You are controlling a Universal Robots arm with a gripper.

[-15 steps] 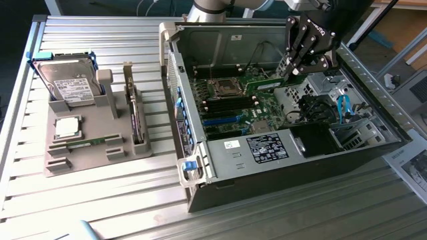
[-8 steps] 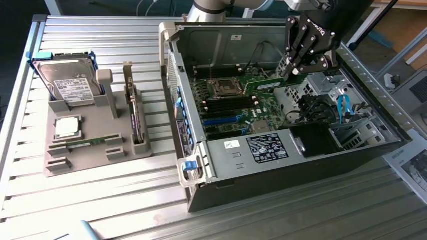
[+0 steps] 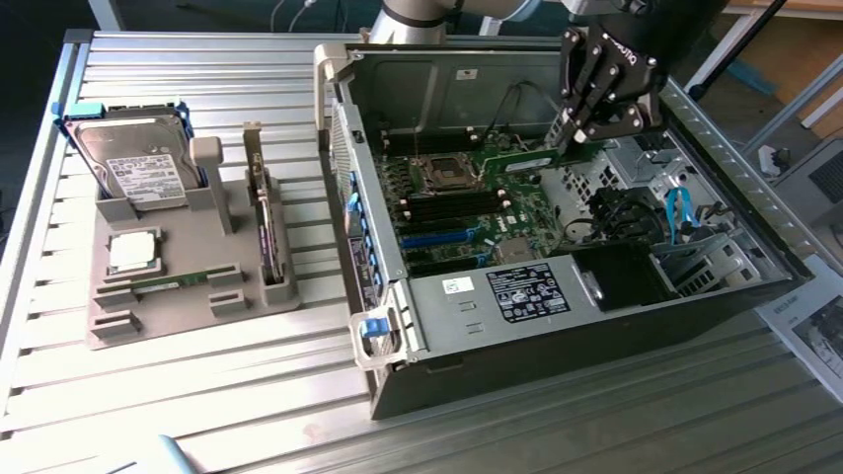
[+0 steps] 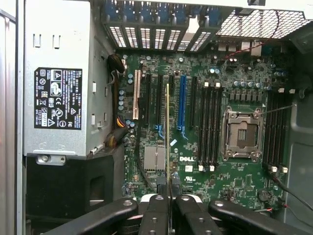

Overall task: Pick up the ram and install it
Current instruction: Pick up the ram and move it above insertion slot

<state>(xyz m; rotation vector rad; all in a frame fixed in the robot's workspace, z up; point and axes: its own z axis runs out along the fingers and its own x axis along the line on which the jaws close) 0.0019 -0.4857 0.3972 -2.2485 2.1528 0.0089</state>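
Observation:
My gripper [image 3: 571, 146] hangs inside the open computer case [image 3: 395, 326], shut on the ram [image 3: 516, 163], a thin green stick that juts out sideways above the motherboard [image 3: 455, 212]. In the wrist view the ram [image 4: 167, 137] shows edge-on as a narrow line running out from between my fingertips [image 4: 168, 208]. It hovers over the board between the black expansion slots and the blue slot [image 4: 183, 105]. The black memory slots [image 4: 210, 127] lie beside the empty processor socket [image 4: 241, 134], with more slots [image 4: 276, 129] on its other side.
A grey holder [image 3: 185, 276] on the slatted table at the exterior view's left carries a hard drive [image 3: 132, 163], a silver processor [image 3: 132, 252] and an upright dark card [image 3: 264, 227]. The power supply [image 4: 58, 83] and cables [image 3: 678, 212] crowd the case.

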